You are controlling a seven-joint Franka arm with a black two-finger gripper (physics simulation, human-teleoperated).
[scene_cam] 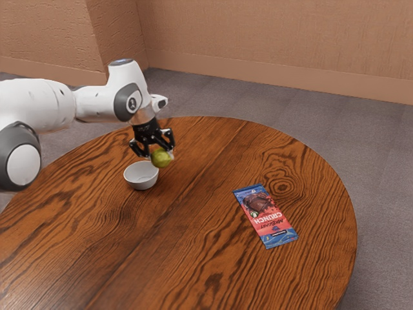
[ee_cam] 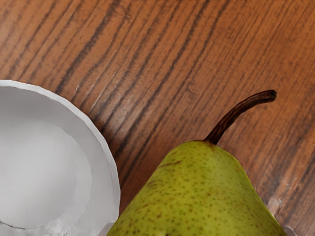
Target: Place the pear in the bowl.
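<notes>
In the exterior view, my gripper (scene_cam: 160,155) hangs over the round wooden table (scene_cam: 161,252), its fingers closed on the pear (scene_cam: 161,159), one to each side, holding it above the tabletop. The white bowl (scene_cam: 142,184) sits upright just beside, toward the exterior view's left and slightly nearer the camera, while a chocolate bar (scene_cam: 266,216) lies well apart at the exterior view's right. In the wrist view, the pear rides just under the hand, its dark stem (ee_cam: 236,115) pointing out over bare wood, the empty bowl next to it. I judge the carry to be in hand, the release yet to come: the next move calls for a short shift to center the fruit over the bowl, clear of the rim, then a gentle lowering before I let go.
</notes>
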